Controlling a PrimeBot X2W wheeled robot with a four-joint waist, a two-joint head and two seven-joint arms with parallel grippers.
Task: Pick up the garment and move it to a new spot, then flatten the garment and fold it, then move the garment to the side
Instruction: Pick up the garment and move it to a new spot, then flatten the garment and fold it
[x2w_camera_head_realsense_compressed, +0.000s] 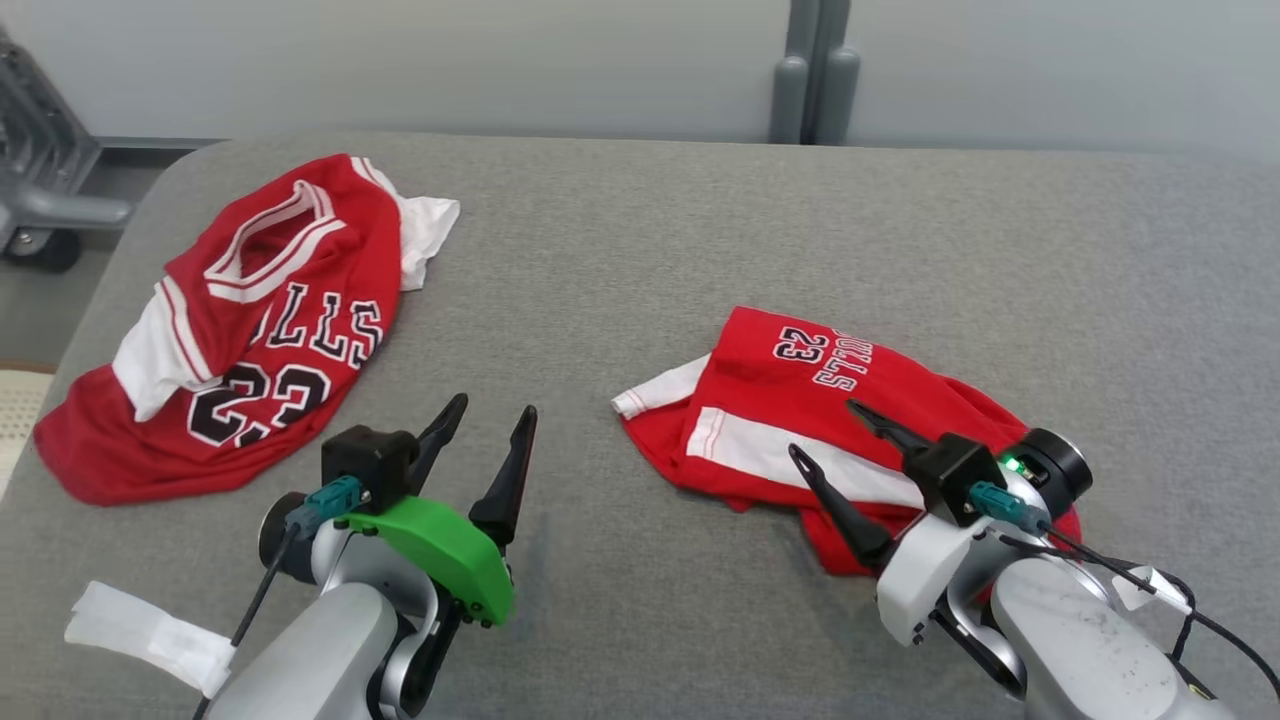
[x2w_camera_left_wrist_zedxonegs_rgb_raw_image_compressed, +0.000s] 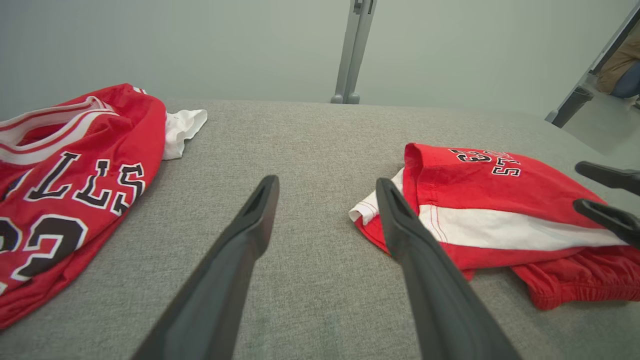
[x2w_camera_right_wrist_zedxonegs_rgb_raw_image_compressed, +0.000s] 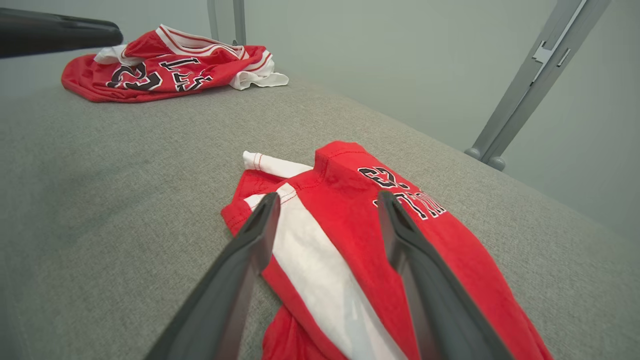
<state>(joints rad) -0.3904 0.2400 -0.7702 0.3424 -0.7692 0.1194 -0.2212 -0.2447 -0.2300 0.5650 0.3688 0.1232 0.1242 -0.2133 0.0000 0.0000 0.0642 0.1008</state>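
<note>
Two red garments lie on the grey tabletop (x2w_camera_head_realsense_compressed: 640, 250). A crumpled jersey (x2w_camera_head_realsense_compressed: 260, 330) sits at ten o'clock, its lettering partly lost in folds, and the shorts (x2w_camera_head_realsense_compressed: 800, 390) are at four o'clock. The right claw (x2w_camera_head_realsense_compressed: 822, 428) is spread wide over the shorts, grasping nothing. Its wrist hides their near end, and whether the tips touch cloth is unclear. The left claw (x2w_camera_head_realsense_compressed: 495, 405), also released, points toward twelve over bare tabletop at seven o'clock.

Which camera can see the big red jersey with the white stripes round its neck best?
The head view. The whole jersey lies in it, crumpled on the grey surface, with its neck hole and lettering plain. The left wrist view cuts it off at the picture's left edge. The right wrist view has it far off and small.
</note>
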